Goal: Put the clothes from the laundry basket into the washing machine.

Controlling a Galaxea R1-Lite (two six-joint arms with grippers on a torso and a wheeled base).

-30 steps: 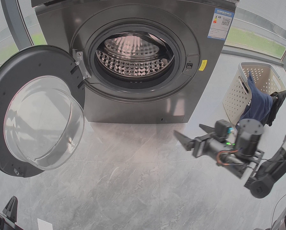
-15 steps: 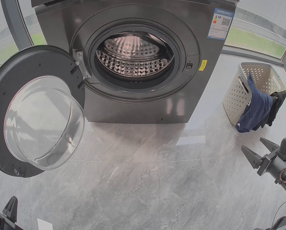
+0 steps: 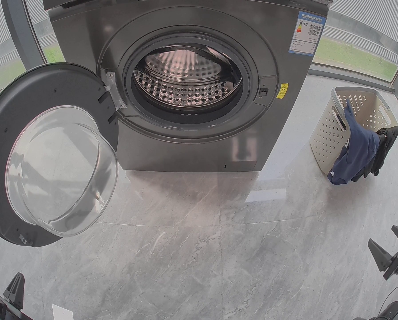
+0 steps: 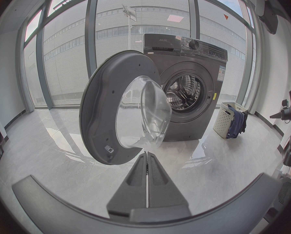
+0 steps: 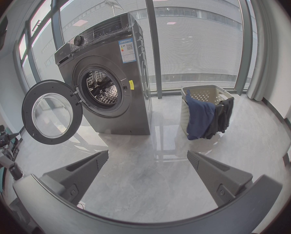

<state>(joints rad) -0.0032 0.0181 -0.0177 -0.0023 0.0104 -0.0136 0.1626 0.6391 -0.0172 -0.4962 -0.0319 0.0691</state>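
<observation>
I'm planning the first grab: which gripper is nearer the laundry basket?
Right. The right gripper hangs open on the same side as the laundry basket, apart from it; the left gripper, shut, is far across, near the open door.

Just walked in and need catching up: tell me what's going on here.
A two-armed robot is set to load laundry. The washing machine stands with its door swung wide open, and no clothes are visible in the drum. A blue garment and a black garment hang over the rim of the laundry basket, on the floor on the robot's right. Neither arm holds anything: the right gripper is open, short of the basket, and the left gripper is shut.
</observation>
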